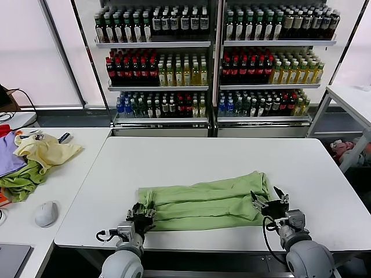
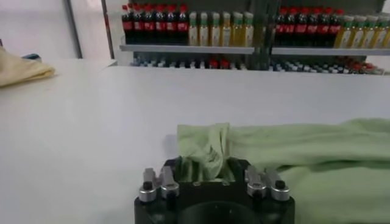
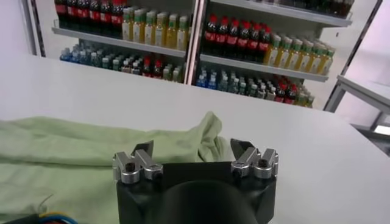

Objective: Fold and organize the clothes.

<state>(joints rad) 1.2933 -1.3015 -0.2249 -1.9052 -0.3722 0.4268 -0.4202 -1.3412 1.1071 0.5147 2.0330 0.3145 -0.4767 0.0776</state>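
Two end effectors: left [image 1: 141, 213] is closing on the shirt [image 1: 206, 200]; right [image 1: 269, 202] gapes wide.

Head view looks down; both low wrist views share the shirt [image 1: 204, 201]

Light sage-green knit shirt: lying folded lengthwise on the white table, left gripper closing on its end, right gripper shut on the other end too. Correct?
Not quite. The right gripper is open, above the light sage-green knit shirt, as the right wrist view shows. The left gripper is closing on its end, on the white table.
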